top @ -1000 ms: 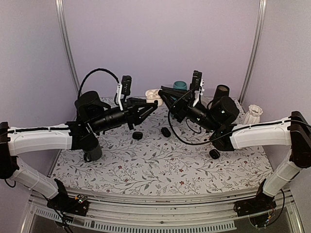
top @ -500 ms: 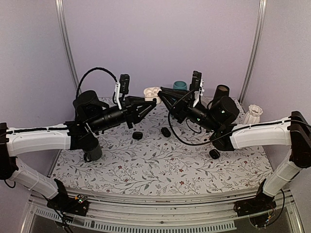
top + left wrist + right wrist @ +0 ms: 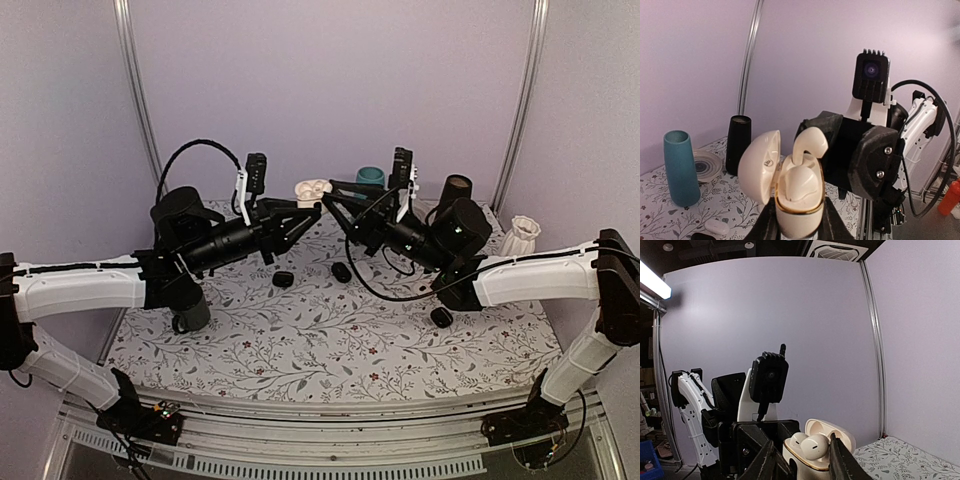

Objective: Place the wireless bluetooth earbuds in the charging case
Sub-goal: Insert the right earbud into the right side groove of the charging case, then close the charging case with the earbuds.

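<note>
The charging case (image 3: 797,212), white with a gold rim and its lid (image 3: 757,172) swung open, is held up in the air, and my left gripper (image 3: 799,222) is shut on its lower body. One earbud (image 3: 801,189) lies seated in a socket. The other earbud (image 3: 810,144) stands tilted, part way into the far socket. My right gripper (image 3: 802,445) faces the case with its jaws apart, one on each side of that earbud (image 3: 815,447), with a gap on the left side. From above, the case (image 3: 314,188) hangs between both gripper tips at the back of the table.
On the flowered table (image 3: 330,350) lie small black cases (image 3: 283,279) (image 3: 342,271) (image 3: 441,317) and a black mug (image 3: 190,315). A teal vase (image 3: 680,167), a black cylinder (image 3: 738,142), a plate (image 3: 707,165) and a white oval case (image 3: 716,227) stand behind. A white ribbed vase (image 3: 520,236) is far right.
The right gripper's jaws have parted, letting go of the earbud on the case. The left gripper has held the case at about the same height.
</note>
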{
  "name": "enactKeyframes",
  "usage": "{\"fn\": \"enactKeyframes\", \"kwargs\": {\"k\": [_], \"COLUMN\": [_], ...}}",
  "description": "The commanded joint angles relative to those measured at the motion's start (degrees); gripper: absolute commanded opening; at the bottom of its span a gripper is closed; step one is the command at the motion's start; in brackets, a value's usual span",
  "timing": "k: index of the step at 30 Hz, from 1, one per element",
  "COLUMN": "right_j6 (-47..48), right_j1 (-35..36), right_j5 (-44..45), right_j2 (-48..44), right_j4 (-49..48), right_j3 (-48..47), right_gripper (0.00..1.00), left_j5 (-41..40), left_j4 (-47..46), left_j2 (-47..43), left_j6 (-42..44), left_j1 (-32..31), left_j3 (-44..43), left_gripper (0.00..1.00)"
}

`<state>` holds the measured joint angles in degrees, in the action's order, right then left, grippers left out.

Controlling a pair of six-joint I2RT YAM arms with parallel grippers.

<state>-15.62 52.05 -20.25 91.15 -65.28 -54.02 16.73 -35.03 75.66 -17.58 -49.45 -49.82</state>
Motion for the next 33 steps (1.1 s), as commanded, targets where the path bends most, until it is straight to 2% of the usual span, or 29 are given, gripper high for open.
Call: {"fn": "enactKeyframes", "kwargs": {"k": [1, 14, 22, 33], "right_j6": [-0.3, 0.5, 1.0, 2.7], "right_j1": [0.5, 0.5, 0.4, 0.4], "right_j5": [-1.7, 1.6, 3.6, 10.5], "right_j2": [0.0, -2.2, -3.9, -11.6], "right_j4": [3.9, 7.6, 8.0, 16.1], "right_j3": [0.1, 1.5, 3.2, 5.9], "right_gripper": [0.37, 0.51, 0.52, 0.49], "left_j5": [-1.9, -2.0, -2.1, 1.6], "left_j4": [-2.7, -2.2, -1.6, 1.7], "left_j2": [-1.9, -1.5, -1.3, -3.1], "left_j6": [0.8, 0.8, 0.9, 3.7], "left_j1": [-0.1, -0.1, -0.1, 0.6], "left_j3": [0.0, 0.0, -0.1, 0.8], "left_gripper": [0.00, 0.00, 0.00, 0.00]}}
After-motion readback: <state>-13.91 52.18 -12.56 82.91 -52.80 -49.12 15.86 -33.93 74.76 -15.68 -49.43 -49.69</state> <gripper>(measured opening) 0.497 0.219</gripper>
